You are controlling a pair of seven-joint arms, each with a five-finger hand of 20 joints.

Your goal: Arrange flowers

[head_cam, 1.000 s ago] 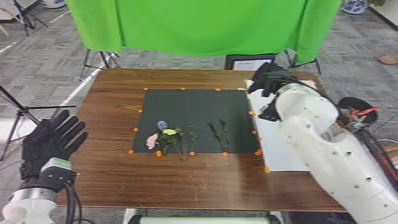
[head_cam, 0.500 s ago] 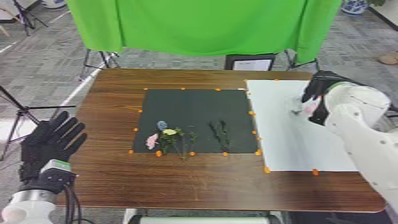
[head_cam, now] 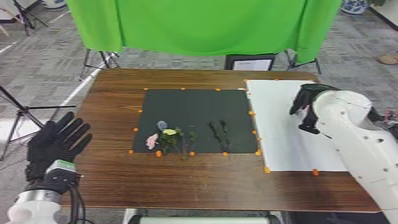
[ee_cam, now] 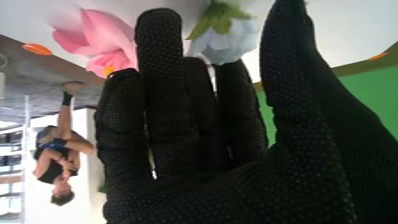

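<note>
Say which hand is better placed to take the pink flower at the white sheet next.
Probably the right hand: it is over the white sheet, with the pink flower near its fingers, while the left hand is at the table's left edge, past the black sheet.

Lit brightly and fairly evenly in the head view, palest on the white sheet (head_cam: 284, 150) and glaring on the floor (head_cam: 18, 130) at the left edge. Dim in the foreground of the right wrist view, near-white in parts of the background, faintly shadowed and blurred around the pink flower (ee_cam: 108, 35).
</note>
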